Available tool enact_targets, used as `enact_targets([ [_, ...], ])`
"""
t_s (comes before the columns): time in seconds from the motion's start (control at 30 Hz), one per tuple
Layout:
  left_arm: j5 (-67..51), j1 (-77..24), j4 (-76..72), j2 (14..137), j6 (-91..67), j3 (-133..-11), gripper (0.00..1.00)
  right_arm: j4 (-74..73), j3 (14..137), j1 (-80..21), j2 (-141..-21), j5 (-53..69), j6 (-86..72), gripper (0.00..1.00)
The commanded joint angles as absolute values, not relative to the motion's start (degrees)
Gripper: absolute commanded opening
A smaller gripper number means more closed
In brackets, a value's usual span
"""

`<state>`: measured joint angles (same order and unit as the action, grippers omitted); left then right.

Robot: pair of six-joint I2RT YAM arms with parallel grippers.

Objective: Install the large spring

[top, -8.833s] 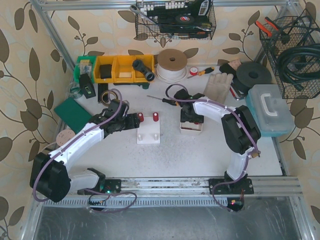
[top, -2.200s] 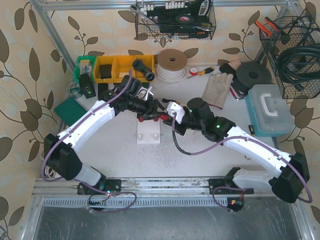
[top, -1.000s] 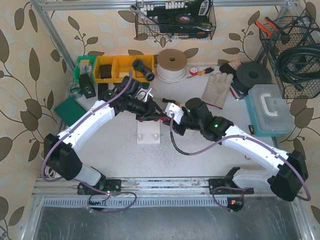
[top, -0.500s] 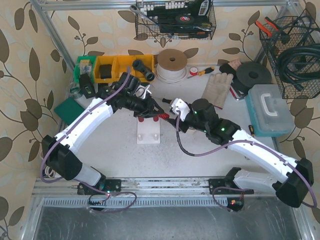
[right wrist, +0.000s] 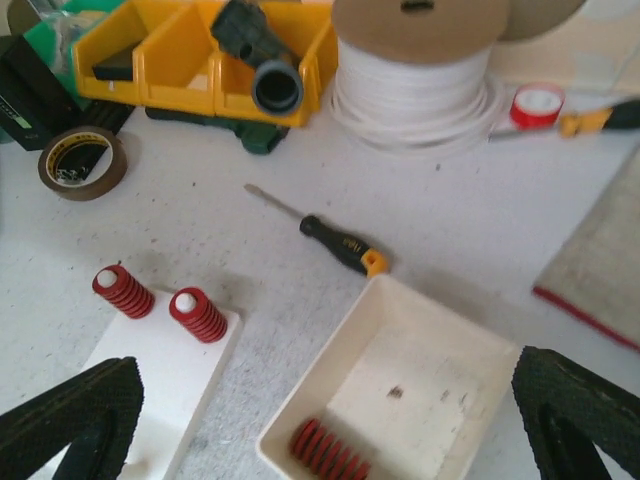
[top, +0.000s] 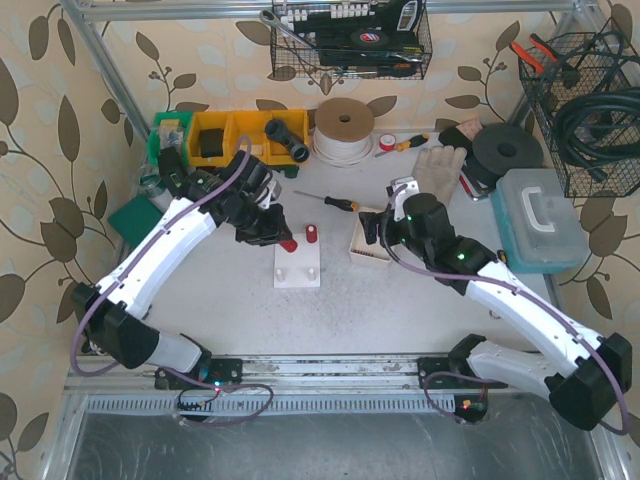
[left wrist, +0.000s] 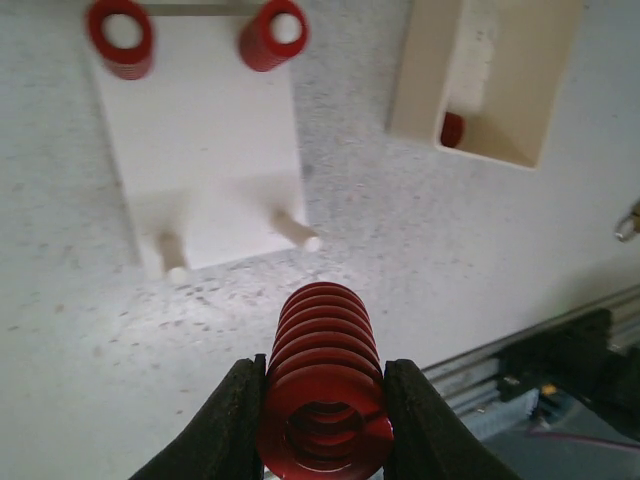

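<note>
Jaws on your left gripper (left wrist: 325,425) are closed on the large red spring (left wrist: 325,380), one finger (left wrist: 232,425) pressed to each side of its coils, and you have it raised off the table (left wrist: 420,260) close by the white peg block (left wrist: 200,140), not seated on any peg. On that block the two near pegs (left wrist: 297,232) stand bare, while each of the two far pegs (left wrist: 286,27) carries a fitted spring (left wrist: 260,47). Your right gripper (right wrist: 325,400) is spread wide and holds nothing; it hangs above the cream tray (right wrist: 460,350), which sits just right of the block without touching it. A spare spring (right wrist: 330,455) lies inside the tray, in the corner on the block's side. A screwdriver (right wrist: 335,240) lies on the table beyond the block's far end, between it and the yellow bins (right wrist: 180,60)
</note>
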<state>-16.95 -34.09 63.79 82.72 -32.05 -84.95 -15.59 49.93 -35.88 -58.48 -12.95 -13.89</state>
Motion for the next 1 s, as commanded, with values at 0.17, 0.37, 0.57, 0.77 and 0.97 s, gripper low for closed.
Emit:
enact_targets([
  [0.17, -2.15, -35.6, 68.55, 73.28, -32.75, -77.61, 0.0, -14.04, 45.67, -35.25, -62.08, -4.27, -30.16, 0.99],
  [0.37, 1.05, -35.97, 67.0, 71.59, -35.59, -72.5, 0.0, -13.92, 44.94, -35.8, -62.87, -0.58, -30.9, 0.99],
  [0.57, 5.57, -36.42, 69.52, 74.61, -36.77, -73.32, 0.0, -12.76, 44.18, -35.78, -64.48, -0.41, -32.13, 0.99],
  [0.77, 6.19, -36.64, 67.02, 76.64, -39.06, -71.8, 0.0, -12.96, 44.32, -35.78, -65.31, -0.57, -32.4, 0.99],
  [0.97, 9.31, -38.28, 66.03, 79.21, -41.0, -73.56, 0.0, -12.6, 43.87, -35.6, -65.47, -0.37, -32.63, 0.99],
])
